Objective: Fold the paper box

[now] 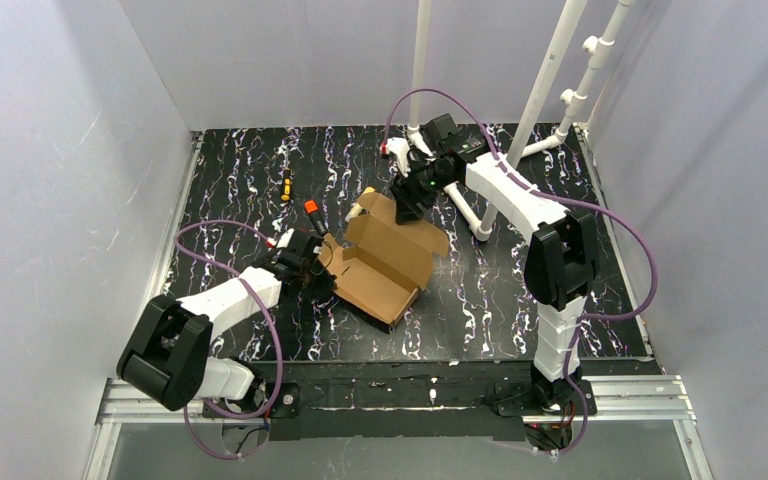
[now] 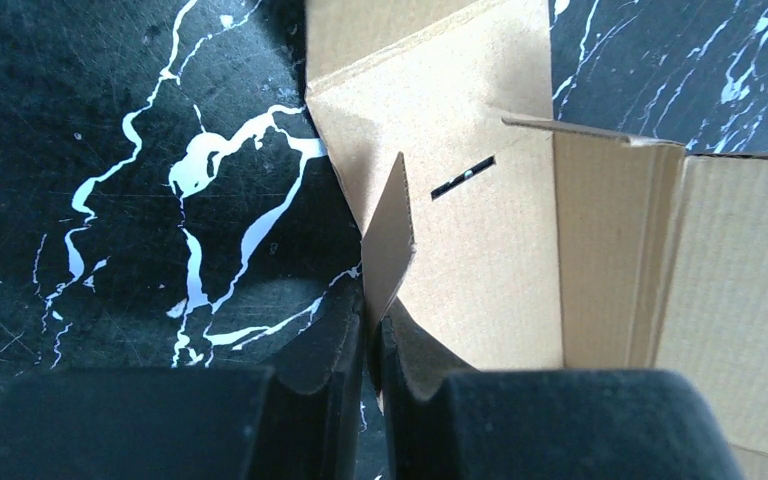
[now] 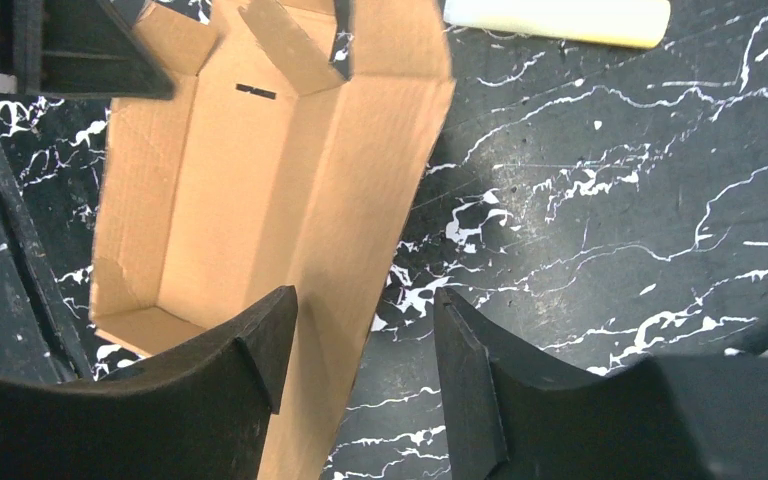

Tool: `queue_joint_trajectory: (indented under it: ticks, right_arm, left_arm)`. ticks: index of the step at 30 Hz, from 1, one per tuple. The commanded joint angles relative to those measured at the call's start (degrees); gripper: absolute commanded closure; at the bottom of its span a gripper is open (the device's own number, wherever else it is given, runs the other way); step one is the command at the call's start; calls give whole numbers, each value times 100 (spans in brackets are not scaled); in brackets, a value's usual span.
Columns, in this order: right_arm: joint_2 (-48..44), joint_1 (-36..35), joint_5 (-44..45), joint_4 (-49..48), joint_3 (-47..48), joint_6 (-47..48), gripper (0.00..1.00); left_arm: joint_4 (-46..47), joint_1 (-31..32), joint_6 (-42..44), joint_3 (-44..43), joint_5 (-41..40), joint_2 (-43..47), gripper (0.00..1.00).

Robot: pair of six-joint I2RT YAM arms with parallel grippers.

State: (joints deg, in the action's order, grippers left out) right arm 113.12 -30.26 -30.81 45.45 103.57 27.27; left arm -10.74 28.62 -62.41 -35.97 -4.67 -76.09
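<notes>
One light, easily creased brown corrugated cardboard box (image 1: 385, 265) sits half-folded mid-table (image 1: 520, 290). My left gripper (image 2: 372, 320) pinches its side tab (image 2: 388, 240); my right gripper (image 3: 360, 330) hangs released. I'd hold flap edges.

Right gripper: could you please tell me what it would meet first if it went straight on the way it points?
Probably the box: a panel's edge lies between the open fingers of the right gripper; just beside it is table, and depth is unclear.
</notes>
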Motion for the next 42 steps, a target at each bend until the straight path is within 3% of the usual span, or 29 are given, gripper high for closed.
queue_joint_trajectory:
  ticks: [1,6,10,13,16,20,25,34,42]
  right_arm:
    - [-96,89,-3,86,-89,34,30]
    - [-91,99,-120,93,-319,103,30]
    - [-45,123,-247,141,-294,179,30]
    - [-24,142,-311,202,-214,261,29]
    - [-30,180,-319,261,-120,341,25]
    - [-152,286,-261,368,15,491,16]
    - [-516,354,-205,621,139,866,7]
    - [-1802,400,-434,395,-797,1453,5]
    - [-2850,407,-1440,-93,-2265,1812,2]
  left_arm:
    - [-209,21,25,64,-142,313,90]
    - [-222,21,202,101,-54,622,80]
    - [-361,21,735,125,-85,1174,49]
    - [-291,4,1556,179,-1,1822,23]
    - [-116,-137,2479,273,64,2503,3]
    - [406,-1102,2844,493,855,2787,2]
    - [1363,-2256,2827,463,2196,1786,2]
    - [1456,-2405,3540,-244,2505,166,6]
    - [1406,-2396,3893,-759,2855,-737,27]
